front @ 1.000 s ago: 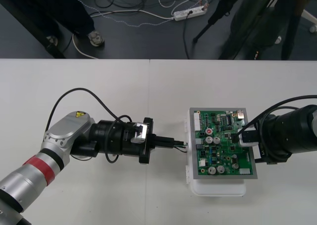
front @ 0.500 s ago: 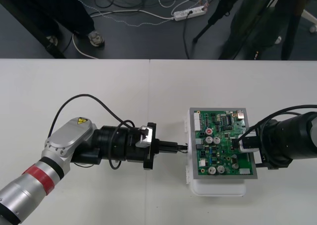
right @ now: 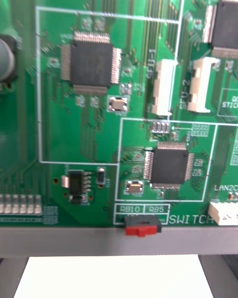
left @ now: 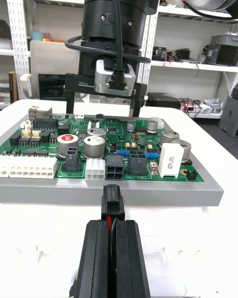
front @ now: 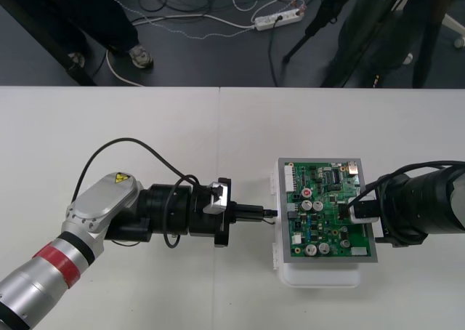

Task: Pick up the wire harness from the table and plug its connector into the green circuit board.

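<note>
Left hand [left: 113,224] grasps plug [left: 112,204] just short of board [front: 327,232] edge; right hand [left: 101,110] open beside board.

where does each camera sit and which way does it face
Front view: overhead, looking steeply down at the table; both arms enter, left tool and right tool at the green circuit board.
Left wrist view: on the left arm, level toward the board's edge; its shut fingers hold the black plug.
Right wrist view: on the right arm, straight down onto the board.
Shared: front and left wrist both show the right tool.
</note>
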